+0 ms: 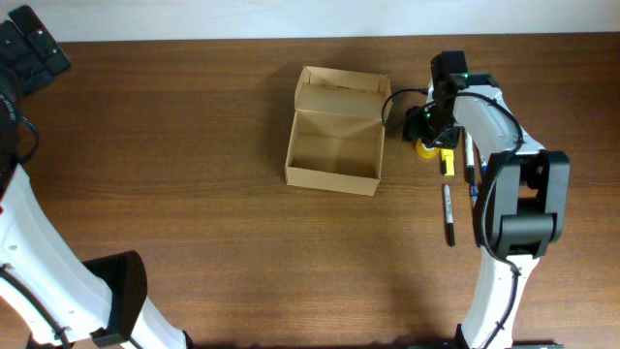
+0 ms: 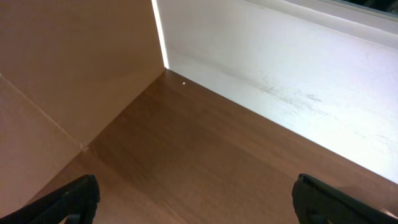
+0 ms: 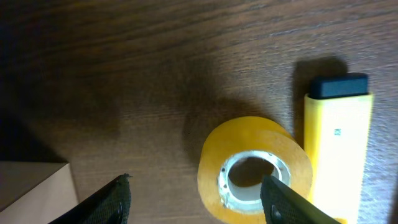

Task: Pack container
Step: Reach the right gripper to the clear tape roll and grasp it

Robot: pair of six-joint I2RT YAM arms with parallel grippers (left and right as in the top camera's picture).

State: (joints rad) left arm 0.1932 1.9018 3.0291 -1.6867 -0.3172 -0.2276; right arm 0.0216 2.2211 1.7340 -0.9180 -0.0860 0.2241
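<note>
While the box sits near the middle of the tabletop, its mouth faces straight up. Its longer side runs left to right, slightly skewed to the tabletop's edges.

- Lid: one flap, hinged along the far long edge and thrown back away from the arms.
- Look: plain tan cardboard with no markings. The walls are upright and the floor is bare.
- In the right wrist view only one pale corner shows, at the lower left.

Count:
- Box: one.
- Tape roll: one. It is yellow with a pale core, lies flat to the right of the box and does not touch it.
- Yellow marker: one. It has a dark cap and lies just beside the roll on its right. Its length runs near to far.
- Black pen: one. It lies nearer the arm bases than the marker and also runs near to far.
- Thin pens: at least two, partly hidden under the right arm.
- Grippers: two.

Right gripper: it is over the roll with its fingers apart. One finger crosses the roll's core and the other stands clear on the box side. Whether either touches the roll cannot be told.

Left gripper: it is at the far left corner, well apart from the box. Its fingers are spread wide with nothing between them.
</note>
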